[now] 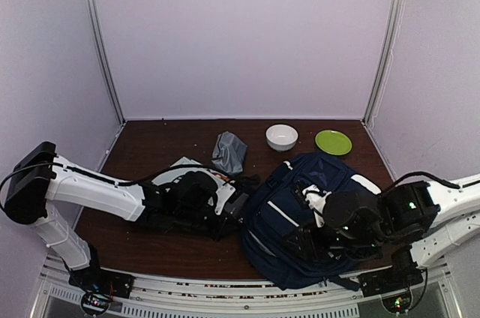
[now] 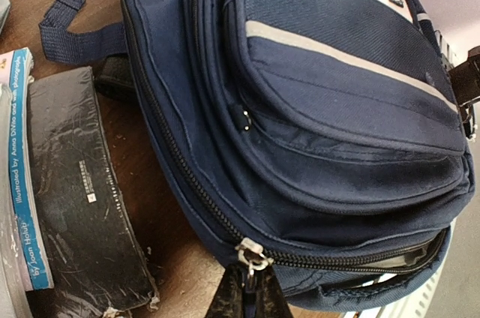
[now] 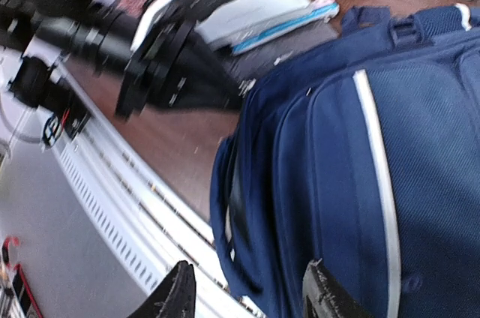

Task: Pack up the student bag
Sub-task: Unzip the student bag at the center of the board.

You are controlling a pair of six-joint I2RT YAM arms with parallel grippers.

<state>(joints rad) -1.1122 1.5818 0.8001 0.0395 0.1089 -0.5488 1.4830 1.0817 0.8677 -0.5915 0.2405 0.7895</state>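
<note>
Student bag (image 1: pixel 279 217), one; left gripper (image 2: pixel 247 288) tight on a zipper pull (image 2: pixel 251 255), right gripper (image 3: pixel 247 271) agape.

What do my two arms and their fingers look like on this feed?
Both arms have white shells with black joints. A thin black cable runs along the left arm; small green lights glow on the right arm, near its black wrist. The right gripper has black tapered fingers; those of the left gripper are glossy black.
</note>
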